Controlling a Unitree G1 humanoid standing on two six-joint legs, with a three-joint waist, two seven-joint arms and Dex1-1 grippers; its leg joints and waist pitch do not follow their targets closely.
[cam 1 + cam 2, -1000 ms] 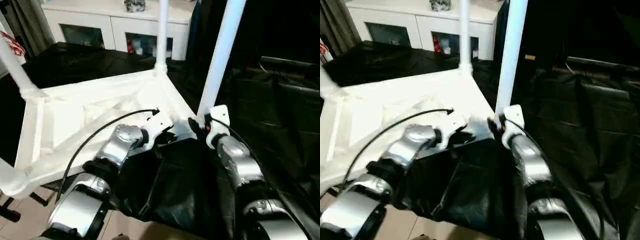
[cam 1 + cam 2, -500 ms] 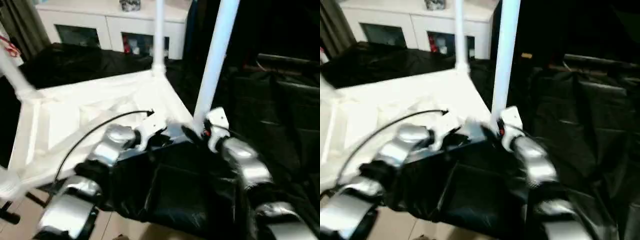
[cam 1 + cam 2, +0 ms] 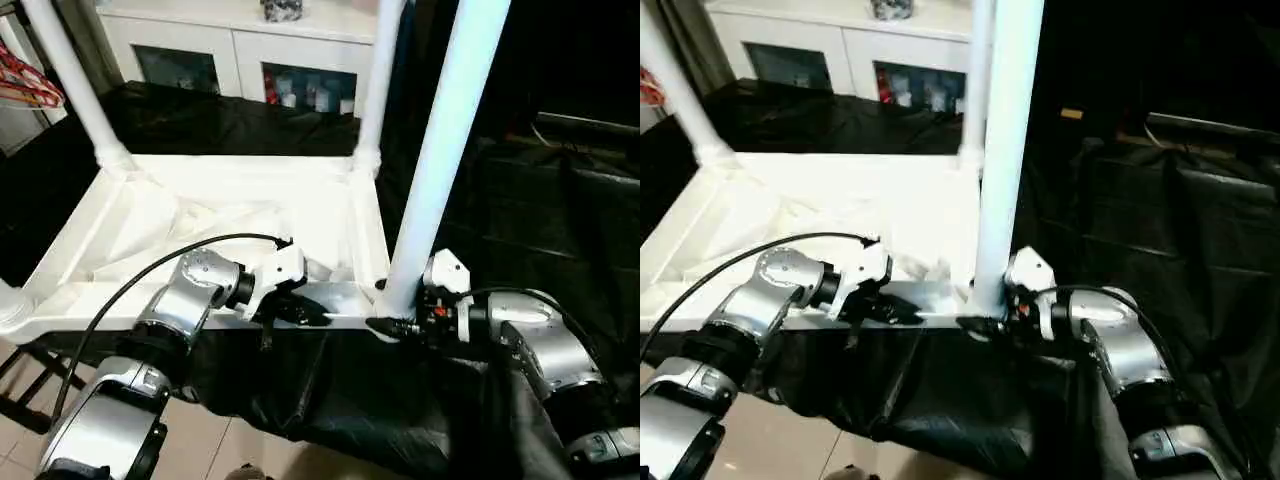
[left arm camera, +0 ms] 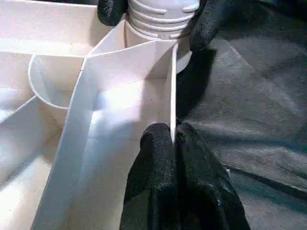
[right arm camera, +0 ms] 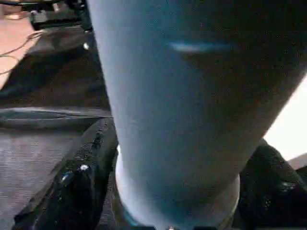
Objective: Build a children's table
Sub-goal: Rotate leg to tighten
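Four white legs are standing up from the upside-down table (image 3: pixel 200 215), which is lying on black sheeting. The left gripper (image 4: pixel 171 139) is pinching the table's thin near edge wall, fingers pressed together on it. The right gripper (image 3: pixel 385 322) is hugging the bottom of the near right leg (image 3: pixel 440 150), a black finger on each side. Right of that leg, black sheeting (image 3: pixel 560 220) is spreading wide. A white cabinet (image 3: pixel 250 50) is standing far behind.
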